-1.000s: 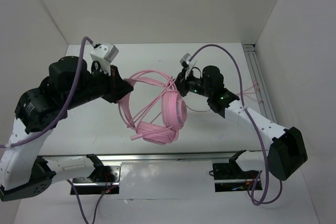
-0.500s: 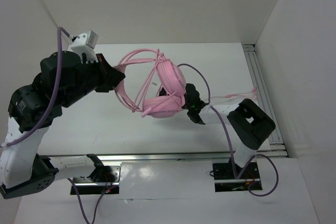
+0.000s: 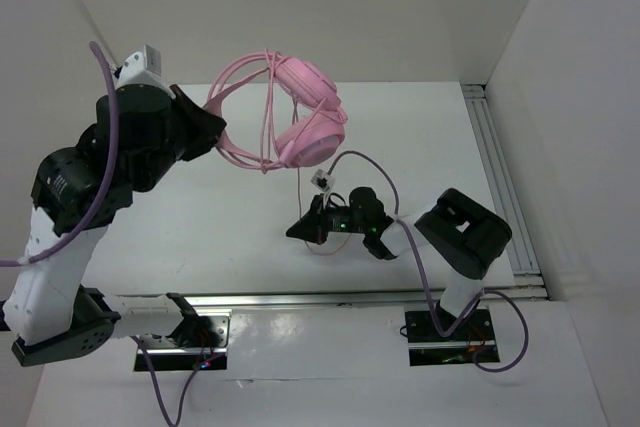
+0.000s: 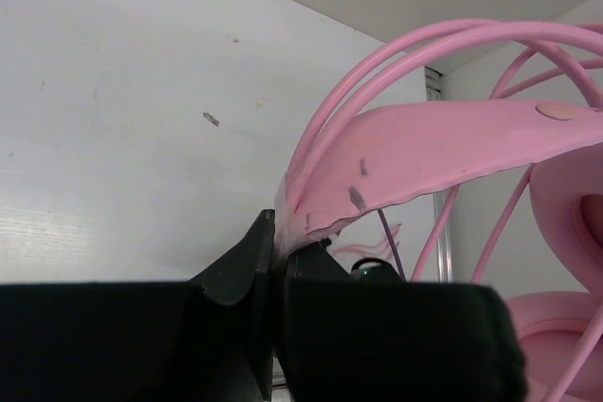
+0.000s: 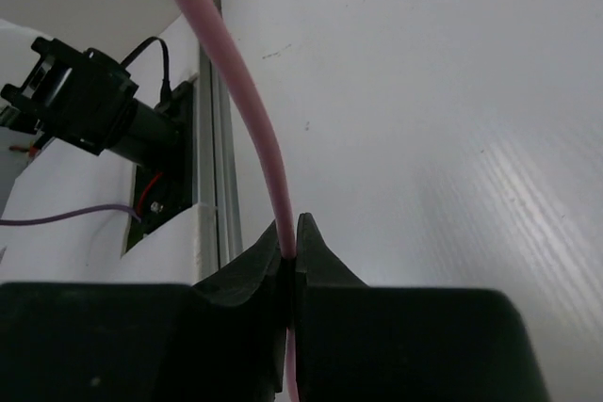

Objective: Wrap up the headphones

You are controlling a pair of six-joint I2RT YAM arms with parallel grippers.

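Observation:
The pink headphones (image 3: 305, 112) hang in the air over the back of the table, earcups tilted to the right. My left gripper (image 3: 215, 115) is shut on the flat pink headband (image 4: 433, 143), at its left end. Thin pink loops run round the band and earcups. From the earcups the thin pink cord (image 3: 300, 187) drops straight down to my right gripper (image 3: 298, 231), which lies low over the table and points left. In the right wrist view the right gripper (image 5: 290, 229) is shut on the cord (image 5: 252, 110), which rises out of the fingers and curves away.
An aluminium rail (image 3: 497, 177) runs along the table's right edge, and white walls stand behind and on both sides. A purple robot cable (image 3: 360, 162) arcs over the right arm. The metal front rail (image 3: 300, 299) lies by the arm bases.
The left arm lifted the headphones up and toward the back wall. The right arm left the earcups, swung low and left over the table, and its fingers closed on the cord.

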